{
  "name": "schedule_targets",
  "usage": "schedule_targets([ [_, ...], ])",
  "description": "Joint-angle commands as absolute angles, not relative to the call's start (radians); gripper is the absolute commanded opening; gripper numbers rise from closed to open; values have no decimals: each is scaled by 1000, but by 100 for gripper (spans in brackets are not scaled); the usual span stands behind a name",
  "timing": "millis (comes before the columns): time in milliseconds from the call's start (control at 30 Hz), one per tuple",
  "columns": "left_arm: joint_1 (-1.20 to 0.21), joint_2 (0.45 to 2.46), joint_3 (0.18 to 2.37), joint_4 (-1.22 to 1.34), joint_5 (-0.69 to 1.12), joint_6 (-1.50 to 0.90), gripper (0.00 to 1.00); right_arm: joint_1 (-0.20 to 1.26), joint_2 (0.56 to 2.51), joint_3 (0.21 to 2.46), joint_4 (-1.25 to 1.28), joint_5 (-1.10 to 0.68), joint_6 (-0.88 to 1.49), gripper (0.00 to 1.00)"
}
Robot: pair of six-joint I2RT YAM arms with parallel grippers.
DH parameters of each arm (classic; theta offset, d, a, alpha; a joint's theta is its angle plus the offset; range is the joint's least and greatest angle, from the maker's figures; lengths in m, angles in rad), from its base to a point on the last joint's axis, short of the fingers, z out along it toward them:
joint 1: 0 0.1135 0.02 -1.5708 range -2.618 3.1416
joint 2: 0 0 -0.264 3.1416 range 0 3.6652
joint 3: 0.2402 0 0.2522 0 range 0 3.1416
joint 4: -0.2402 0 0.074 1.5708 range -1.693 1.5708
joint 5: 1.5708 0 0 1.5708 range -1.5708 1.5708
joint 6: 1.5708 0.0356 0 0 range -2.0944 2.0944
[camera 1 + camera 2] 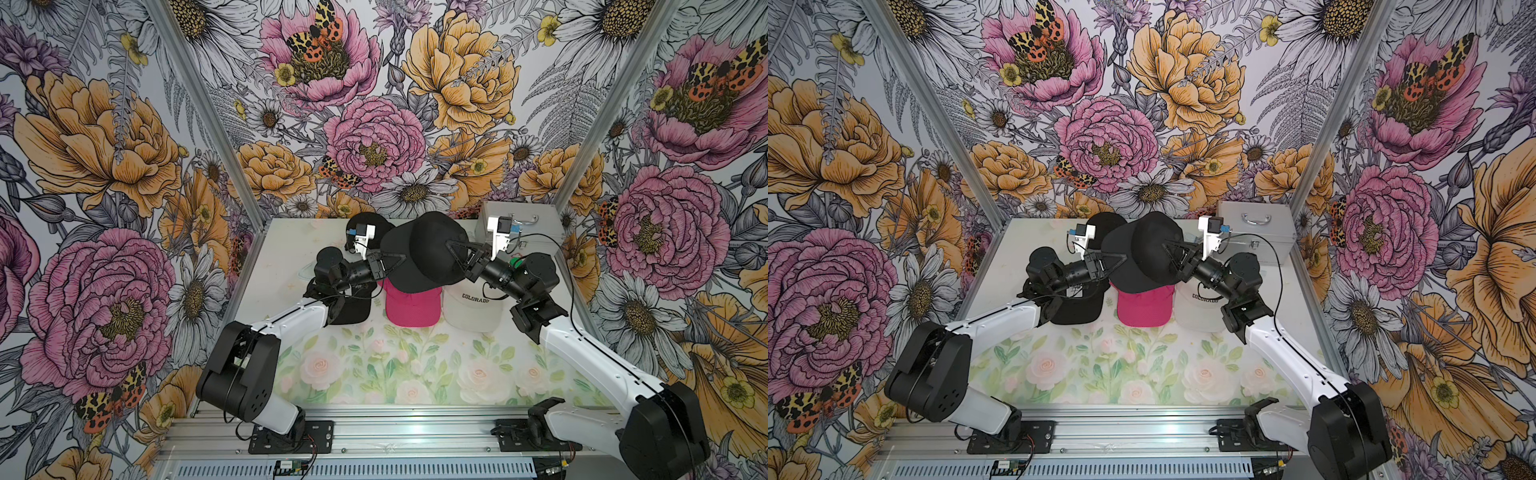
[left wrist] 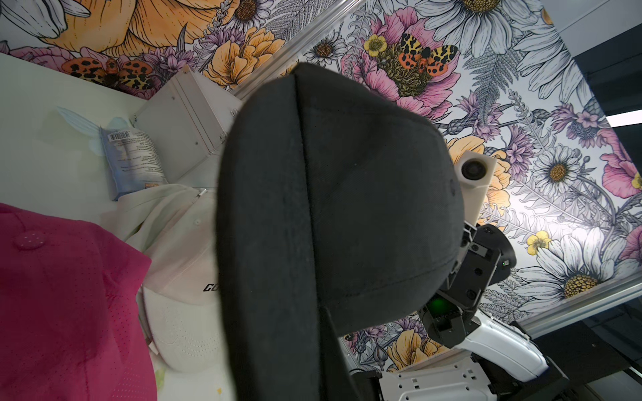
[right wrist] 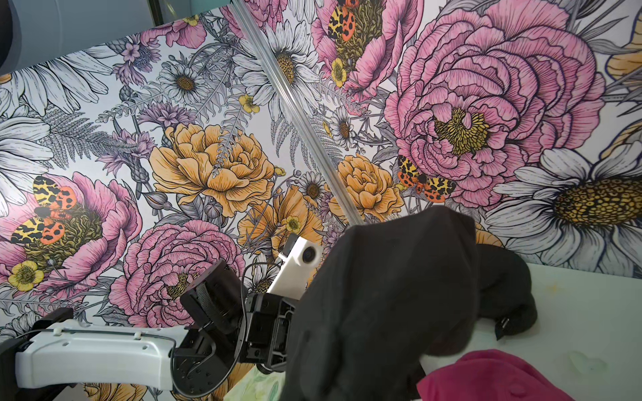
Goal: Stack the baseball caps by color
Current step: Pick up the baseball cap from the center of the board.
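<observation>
Black fabric fills the middle of the scene: the held black cap (image 1: 432, 249) (image 1: 1150, 249) hangs clear of the table (image 1: 374, 374), between the two arms, above the row of caps lying there; its flat brim points left and its crown sits to the right.

The left gripper (image 1: 402, 257) (image 1: 1123, 257) reaches in from the left, its jaws clamped together on the brim's edge; the right gripper (image 1: 449, 243) (image 1: 1164, 245) comes from the right, its jaws closed tight on the crown's fabric. In the left wrist view the cap (image 2: 347, 208) fills the middle of the frame and hides the right gripper's tips; in the right wrist view the same cap (image 3: 382, 295) droops in dark folds close to the lens.

Under it, in the middle of the table, lies the pink cap (image 1: 411, 307) (image 1: 1144, 307) (image 2: 69, 295) (image 3: 503, 378), brim toward the near edge; just to its right lies the cream cap (image 1: 473, 309) (image 1: 1200, 311) (image 2: 180, 277), lettered COLORADO, its right side partly hidden by the right arm. Left of the pink one, the near black cap (image 1: 353, 309) (image 1: 1077, 309) lies mostly beneath the left arm; the far black cap (image 1: 370, 222) (image 1: 1104, 220) (image 3: 503, 284) rests at the far left, behind the left wrist camera.

At the far right corner stands the silver case (image 1: 523, 224) (image 1: 1254, 232) (image 2: 180, 114); a bottle (image 2: 132, 159) lies just beside it, its green lid showing by the right arm in a top view.
</observation>
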State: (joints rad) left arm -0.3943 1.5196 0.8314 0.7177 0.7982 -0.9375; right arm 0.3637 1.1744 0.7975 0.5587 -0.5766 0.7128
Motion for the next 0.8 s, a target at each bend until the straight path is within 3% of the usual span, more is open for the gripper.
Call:
schedule_targets([
  [0, -372, 1535, 774, 695, 766, -807, 40, 367, 1161, 821, 566, -541, 615, 0],
  [33, -354, 1527, 755, 691, 739, -791, 65, 369, 1164, 839, 509, -553, 550, 0],
  [67, -327, 1514, 732, 685, 708, -779, 82, 374, 1172, 872, 407, -594, 460, 0],
  [133, -262, 1477, 690, 684, 685, -753, 98, 399, 1201, 967, 171, -662, 261, 0],
  [300, -177, 1315, 672, 537, 730, -508, 99, 525, 1288, 1153, -340, -715, -231, 0],
  [433, -184, 1173, 723, 266, 732, -190, 99, 571, 1301, 1172, -406, -723, -418, 0],
  [633, -178, 935, 706, 78, 957, 166, 99, 618, 1363, 1287, -644, -665, -630, 0],
  [767, -272, 925, 803, -316, 1064, 508, 99, 655, 1372, 1277, -681, -625, -765, 0],
])
